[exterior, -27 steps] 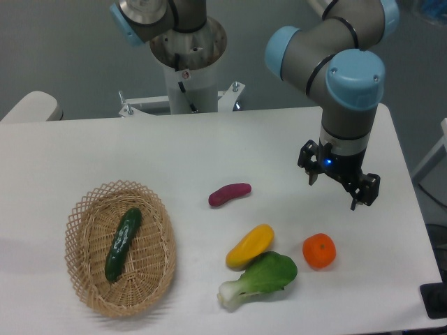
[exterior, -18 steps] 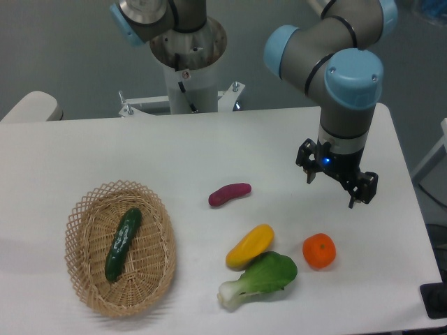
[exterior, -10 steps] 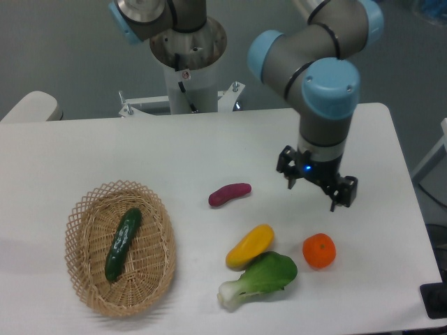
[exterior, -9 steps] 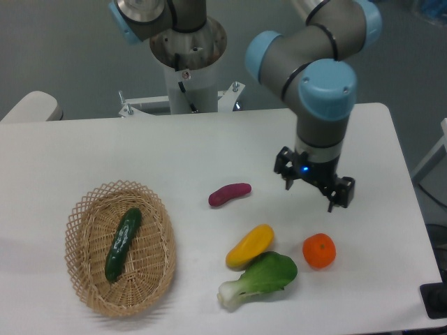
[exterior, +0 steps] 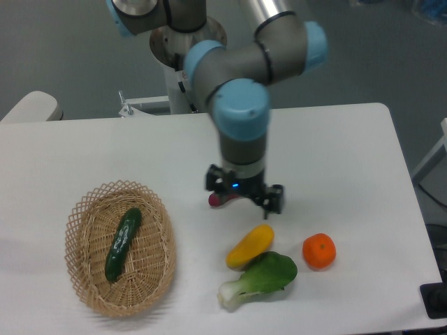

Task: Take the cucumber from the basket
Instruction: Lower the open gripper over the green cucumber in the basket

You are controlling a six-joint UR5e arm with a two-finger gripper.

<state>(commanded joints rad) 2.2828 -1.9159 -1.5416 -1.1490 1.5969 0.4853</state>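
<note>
The dark green cucumber (exterior: 122,243) lies lengthwise in the tan wicker basket (exterior: 85,287) at the table's front left. My gripper (exterior: 244,200) is open and empty, pointing down over the middle of the table, well to the right of the basket. It hangs just above a small purple vegetable (exterior: 221,200) and partly hides it.
A yellow fruit (exterior: 249,246), a light-green bok choy (exterior: 260,278) and an orange (exterior: 318,250) lie at the front, right of the basket. The arm's base (exterior: 187,70) stands at the table's far edge.
The arm has swung left across the table, carrying the open gripper from the right side to above the purple vegetable. Nothing on the table has moved.
</note>
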